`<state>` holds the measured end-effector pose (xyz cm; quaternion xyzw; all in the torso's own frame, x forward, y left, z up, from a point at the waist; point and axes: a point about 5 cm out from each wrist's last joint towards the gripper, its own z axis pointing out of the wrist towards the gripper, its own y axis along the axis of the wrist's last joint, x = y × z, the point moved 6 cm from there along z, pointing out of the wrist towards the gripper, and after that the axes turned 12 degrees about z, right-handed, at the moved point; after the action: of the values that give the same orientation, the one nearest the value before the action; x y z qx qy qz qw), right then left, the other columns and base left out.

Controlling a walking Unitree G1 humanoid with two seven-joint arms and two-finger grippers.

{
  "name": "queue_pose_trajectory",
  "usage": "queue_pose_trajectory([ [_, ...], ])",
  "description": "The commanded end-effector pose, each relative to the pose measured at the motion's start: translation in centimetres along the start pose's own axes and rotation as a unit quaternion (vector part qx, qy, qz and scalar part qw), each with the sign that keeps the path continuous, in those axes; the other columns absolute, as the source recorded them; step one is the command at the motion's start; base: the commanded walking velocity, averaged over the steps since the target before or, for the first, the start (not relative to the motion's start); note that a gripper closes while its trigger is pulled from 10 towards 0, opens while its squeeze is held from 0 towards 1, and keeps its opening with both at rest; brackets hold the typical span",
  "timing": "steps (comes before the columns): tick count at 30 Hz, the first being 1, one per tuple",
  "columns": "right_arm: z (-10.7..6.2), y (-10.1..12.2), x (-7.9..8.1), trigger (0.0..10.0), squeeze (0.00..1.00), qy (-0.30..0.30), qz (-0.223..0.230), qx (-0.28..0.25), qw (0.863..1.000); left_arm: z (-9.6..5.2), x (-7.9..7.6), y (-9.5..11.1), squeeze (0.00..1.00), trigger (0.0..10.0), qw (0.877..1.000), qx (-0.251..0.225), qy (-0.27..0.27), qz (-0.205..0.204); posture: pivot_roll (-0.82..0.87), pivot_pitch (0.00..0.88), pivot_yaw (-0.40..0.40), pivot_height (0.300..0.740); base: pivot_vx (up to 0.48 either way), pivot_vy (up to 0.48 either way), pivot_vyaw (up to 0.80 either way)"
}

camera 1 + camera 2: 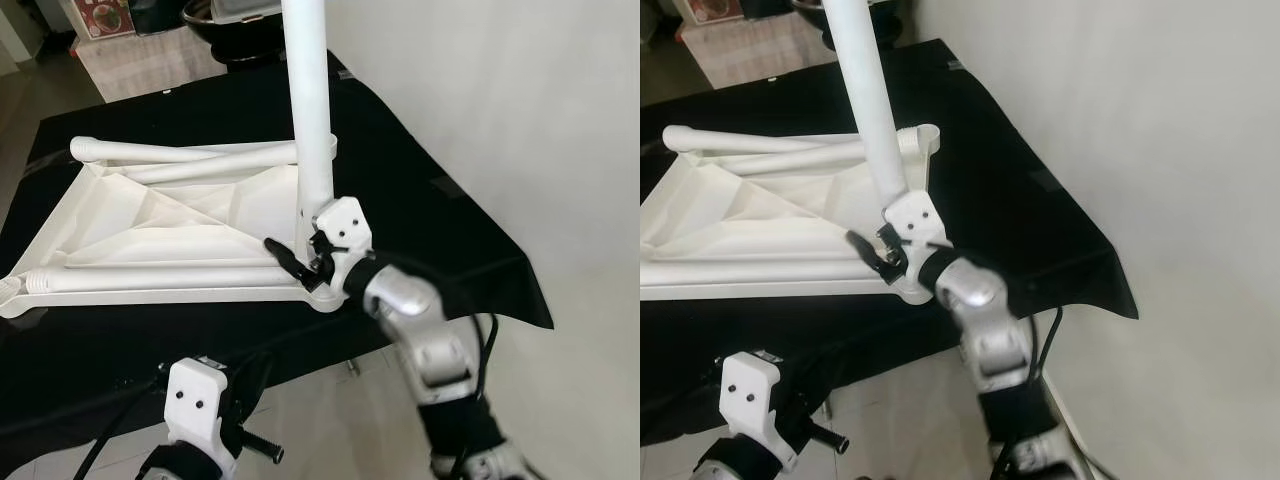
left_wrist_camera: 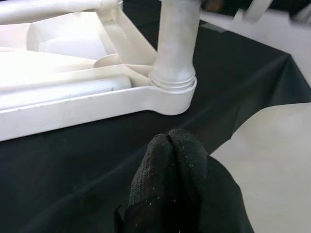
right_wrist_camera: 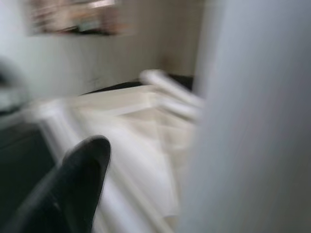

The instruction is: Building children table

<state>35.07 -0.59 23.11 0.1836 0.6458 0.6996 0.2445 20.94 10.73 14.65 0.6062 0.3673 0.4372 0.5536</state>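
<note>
The right tool (image 1: 300,262) sat at frame centre against the base of the upright white leg (image 1: 310,110), its jaws open. The left tool (image 2: 170,167), fingers closed on nothing, hovered at the lower left over the black-draped tabletop (image 1: 440,230). The overturned white children's table (image 1: 170,230) lay left of centre.

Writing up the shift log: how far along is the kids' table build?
Done: one white leg stands upright in a corner socket of the upside-down tabletop on the black-covered table.
In hand: the right gripper is at that leg's base, jaws open beside it.
Left: other legs lie loose on the tabletop, unfitted. The left gripper waits low at the near table edge, jaws shut.
</note>
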Motion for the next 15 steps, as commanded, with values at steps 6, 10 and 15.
queue_pose_trajectory([
  [6, -0.8, -1.0, 1.2, 10.0, 0.0, 0.169, -0.033, 0.053, 0.984, -0.6, 0.0, -0.1, 0.0, 10.0, 1.0, 0.01, 0.008, 0.002, 0.07, 0.192, 0.027, 0.74, 0.0, 0.0, 0.0],
  [10, -1.7, -1.9, 0.3, 10.0, 0.0, 0.223, -0.042, 0.096, 0.969, -0.9, -0.3, 0.2, 0.0, 10.0, 1.0, 0.01, 0.009, 0.001, 0.1, 0.209, 0.023, 0.74, 0.0, 0.0, 0.0],
  [15, -1.5, -0.5, -2.0, 10.0, 0.0, 0.25, -0.014, 0.112, 0.962, -1.9, -0.7, 0.6, 0.0, 10.0, 1.0, 0.016, 0.008, -0.004, 0.11, 0.25, 0.022, 0.74, 0.0, 0.0, 0.0],
])
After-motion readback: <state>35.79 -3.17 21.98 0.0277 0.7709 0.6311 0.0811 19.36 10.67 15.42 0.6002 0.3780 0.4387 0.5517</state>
